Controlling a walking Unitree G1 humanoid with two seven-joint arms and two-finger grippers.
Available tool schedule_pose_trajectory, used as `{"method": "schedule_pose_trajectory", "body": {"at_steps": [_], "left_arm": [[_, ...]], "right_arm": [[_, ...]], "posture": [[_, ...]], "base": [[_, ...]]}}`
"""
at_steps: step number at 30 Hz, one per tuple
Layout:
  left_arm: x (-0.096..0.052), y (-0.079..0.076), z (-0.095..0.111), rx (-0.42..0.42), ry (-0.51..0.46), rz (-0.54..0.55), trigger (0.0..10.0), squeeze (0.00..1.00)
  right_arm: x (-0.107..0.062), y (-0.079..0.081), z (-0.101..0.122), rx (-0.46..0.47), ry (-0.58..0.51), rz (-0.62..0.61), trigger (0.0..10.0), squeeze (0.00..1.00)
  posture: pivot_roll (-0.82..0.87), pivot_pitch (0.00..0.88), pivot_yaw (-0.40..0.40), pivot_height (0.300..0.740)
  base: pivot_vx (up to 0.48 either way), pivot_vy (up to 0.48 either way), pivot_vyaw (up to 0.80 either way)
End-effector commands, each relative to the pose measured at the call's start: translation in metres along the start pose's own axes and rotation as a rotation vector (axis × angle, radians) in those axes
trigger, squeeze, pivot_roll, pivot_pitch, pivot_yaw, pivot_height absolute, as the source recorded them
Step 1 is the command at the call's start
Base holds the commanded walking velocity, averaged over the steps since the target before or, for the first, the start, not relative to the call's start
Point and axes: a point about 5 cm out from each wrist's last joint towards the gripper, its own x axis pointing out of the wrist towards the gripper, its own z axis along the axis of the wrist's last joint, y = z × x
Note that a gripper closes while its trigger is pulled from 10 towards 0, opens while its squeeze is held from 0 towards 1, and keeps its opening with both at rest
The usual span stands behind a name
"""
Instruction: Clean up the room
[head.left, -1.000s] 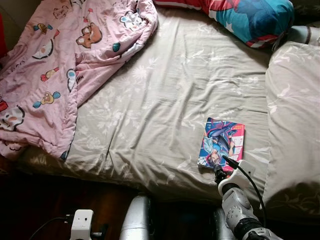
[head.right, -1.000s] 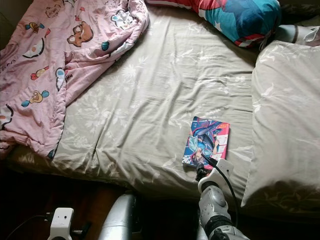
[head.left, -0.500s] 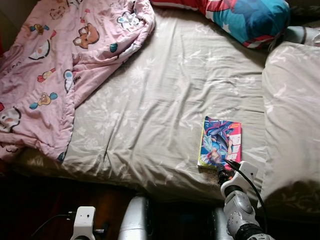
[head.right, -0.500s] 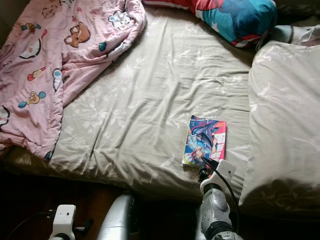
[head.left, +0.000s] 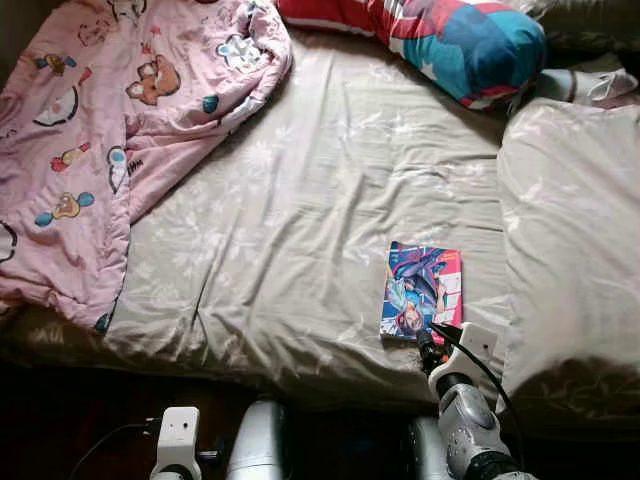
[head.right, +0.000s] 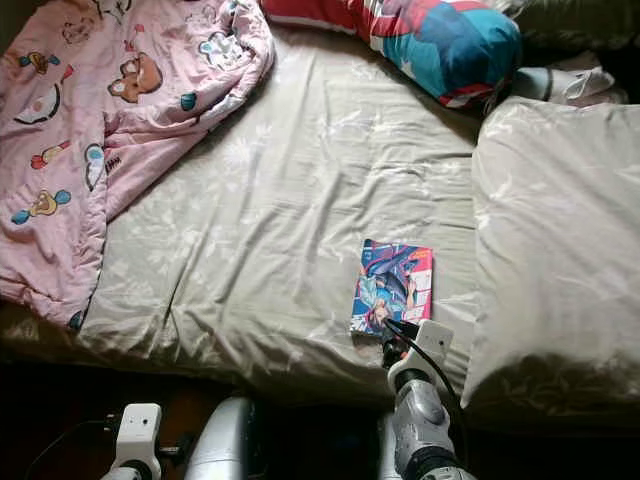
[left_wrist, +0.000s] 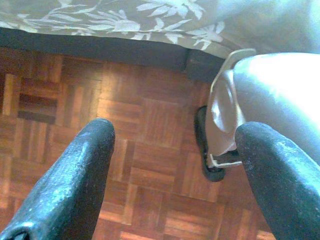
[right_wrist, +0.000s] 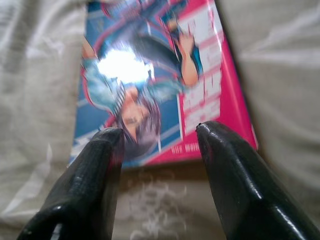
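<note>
A comic book (head.left: 421, 291) with a pink and blue cover lies flat on the beige bed sheet (head.left: 300, 200), near the bed's front edge. My right gripper (head.left: 428, 340) hovers at the book's near edge. In the right wrist view this gripper (right_wrist: 159, 135) is open, its two black fingers spread over the lower edge of the book (right_wrist: 160, 85), and nothing is held. My left arm hangs low beside the bed. Its gripper (left_wrist: 175, 135) is open above the wooden parquet floor (left_wrist: 145, 150).
A rumpled pink cartoon-print blanket (head.left: 90, 130) covers the bed's left side. A red and teal pillow (head.left: 450, 40) lies at the far edge, and a large beige pillow (head.left: 570, 230) lies right of the book. My silver leg (left_wrist: 280, 95) stands by the bed frame.
The whole picture has shifted left and down, so the camera has moved. My right gripper stays at the book's near edge, and the book lies where it was.
</note>
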Motion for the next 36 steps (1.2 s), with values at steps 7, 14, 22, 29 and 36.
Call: {"method": "schedule_pose_trajectory", "body": {"at_steps": [7,14,22,29,36], "left_arm": [[-0.005,-0.001,-0.016,-0.035,0.057,0.017,10.0,0.00],[-0.004,-0.005,-0.016,-0.045,0.059,0.014,10.0,0.00],[-0.004,-0.006,-0.017,-0.052,0.064,0.016,10.0,0.00],[-0.004,-0.009,-0.019,-0.061,0.081,0.014,10.0,0.00],[-0.005,-0.010,-0.022,-0.072,0.094,0.022,10.0,0.00]], "right_arm": [[-0.001,0.004,0.002,-0.087,-0.026,0.071,10.0,0.00],[-0.003,0.002,-0.007,-0.129,0.034,0.097,10.0,0.00],[-0.010,-0.007,-0.020,-0.168,0.106,0.092,10.0,0.00],[-0.021,-0.024,-0.041,-0.226,0.237,0.035,10.0,0.00],[-0.042,-0.042,-0.070,-0.279,0.390,-0.025,10.0,0.00]], "posture": [[0.03,0.215,0.033,0.662],[0.03,0.212,0.019,0.712],[0.02,0.203,0.015,0.740],[0.01,0.177,0.009,0.740],[0.01,0.161,0.004,0.740]], "base": [[0.000,0.000,0.00],[0.000,0.000,0.00],[0.000,0.000,0.00],[0.000,0.000,0.00],[0.000,0.000,0.00]]}}
